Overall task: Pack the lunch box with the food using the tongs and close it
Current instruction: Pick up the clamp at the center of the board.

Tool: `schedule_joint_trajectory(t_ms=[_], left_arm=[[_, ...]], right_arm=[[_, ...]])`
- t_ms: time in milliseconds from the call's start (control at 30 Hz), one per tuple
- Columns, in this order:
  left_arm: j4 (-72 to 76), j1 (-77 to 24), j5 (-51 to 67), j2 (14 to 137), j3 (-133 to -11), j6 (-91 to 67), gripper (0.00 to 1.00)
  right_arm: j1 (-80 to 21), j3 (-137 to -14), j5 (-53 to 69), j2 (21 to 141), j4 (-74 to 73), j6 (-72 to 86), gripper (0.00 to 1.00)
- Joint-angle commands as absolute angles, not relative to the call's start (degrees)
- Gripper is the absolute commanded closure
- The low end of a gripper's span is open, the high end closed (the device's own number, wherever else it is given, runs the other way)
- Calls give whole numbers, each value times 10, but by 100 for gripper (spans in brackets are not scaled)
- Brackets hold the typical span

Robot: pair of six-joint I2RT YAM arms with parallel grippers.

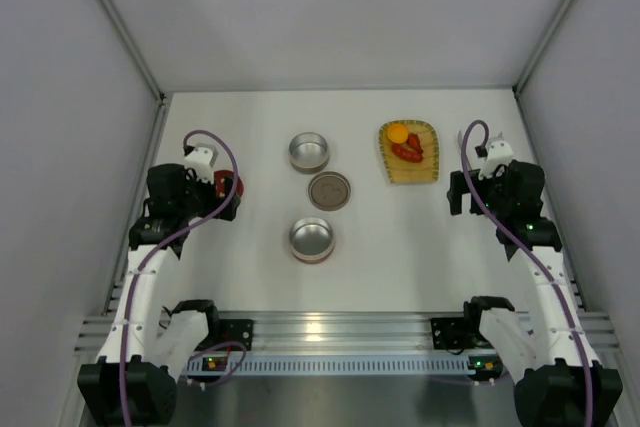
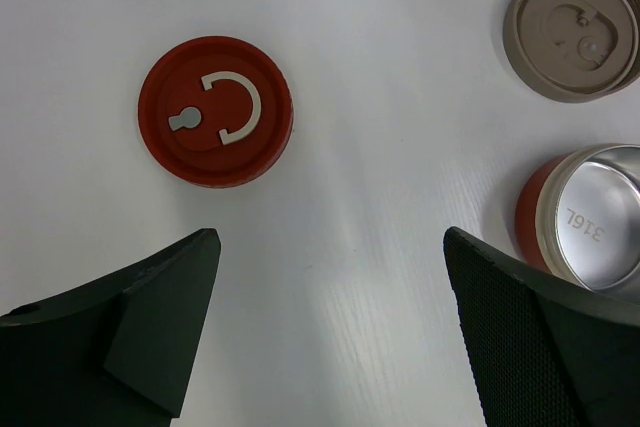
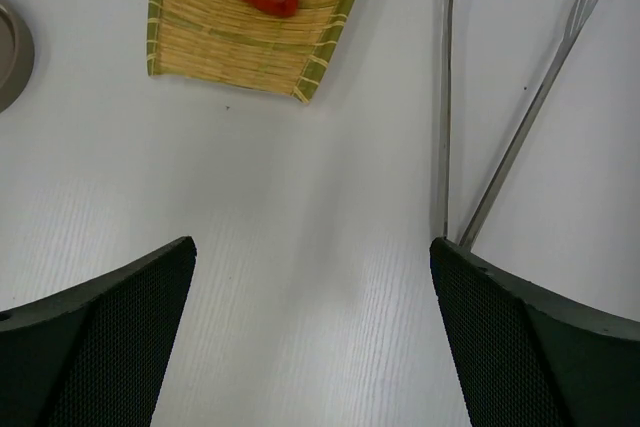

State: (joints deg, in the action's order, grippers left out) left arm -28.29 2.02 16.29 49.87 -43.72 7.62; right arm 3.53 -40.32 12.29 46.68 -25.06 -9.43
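Note:
The lunch box lies in parts on the white table: an open steel tin (image 1: 308, 151), a second steel tin on a red base (image 1: 312, 239), a grey-brown lid (image 1: 329, 190) between them, and a red lid (image 2: 215, 112) at the left. The food sits on a woven yellow tray (image 1: 425, 169): an orange-yellow round piece (image 1: 397, 133) and red sausage pieces (image 1: 408, 151). The silver tongs (image 3: 446, 97) lie right of the tray, arms spread. My left gripper (image 2: 330, 247) is open over bare table below the red lid. My right gripper (image 3: 310, 247) is open, its right finger by the tongs' joined end.
Grey walls close the table at the back and both sides. A metal rail with both arm bases runs along the near edge (image 1: 330, 332). The red-based tin (image 2: 590, 217) lies just beyond my left gripper's right finger.

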Motion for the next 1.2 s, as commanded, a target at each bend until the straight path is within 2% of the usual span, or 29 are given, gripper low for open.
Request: schedule_joint_trajectory(t_ms=[0,233,400,633,900,1167], left_arm=[[-283,23,172,490,-456,73,2],[-294,23,158,484,-455,103,2],[-300,23,150,476,-454,122,2],[-307,23,153,470,-464,131,2],[-307,23,163,462,-481,139,2],[-289,23,172,461,-473,141,2]], right_arm=[[33,-432,122,472,-258,-96,1],[33,-467,60,504,-290,-86,1],[33,-528,-24,553,-394,-98,1],[33,-585,-37,630,-488,-98,1],[40,-601,-72,741,-477,-79,1],[94,-628,-33,862,-441,-83,1]])
